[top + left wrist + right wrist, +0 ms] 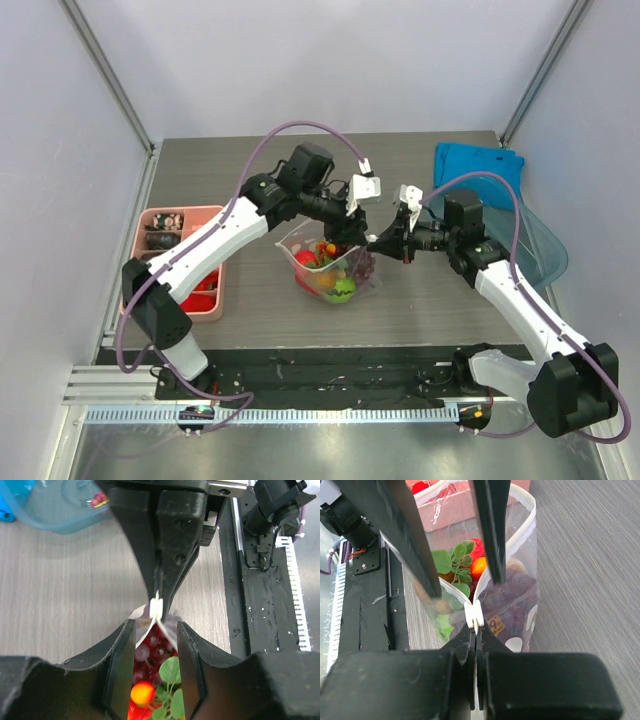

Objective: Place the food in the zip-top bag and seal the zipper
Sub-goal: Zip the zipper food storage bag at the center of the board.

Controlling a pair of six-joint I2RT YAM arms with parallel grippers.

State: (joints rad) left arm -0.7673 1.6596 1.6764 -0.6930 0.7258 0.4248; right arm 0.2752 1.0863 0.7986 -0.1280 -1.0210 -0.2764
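Mid-table, dotted clear zip-top bag [303, 252] of glossy food [338, 284] — right jaws pinching whitish zipper [474, 615], left jaws apart astride it.

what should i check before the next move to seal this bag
1. Right claw pinching the zipper end: ok, shut on it.
2. Left claw astride the bag mouth: ok, open, one finger on each side.
3. Mouth pressed shut: not ok, it gapes beyond the pinched end.
4. Seal line free of contents: cannot tell, the green leaves sit near the rim.
5. Everything bagged: not ok, a red piece lies in the pink tray.
6. Zip-top bag upright: ok.
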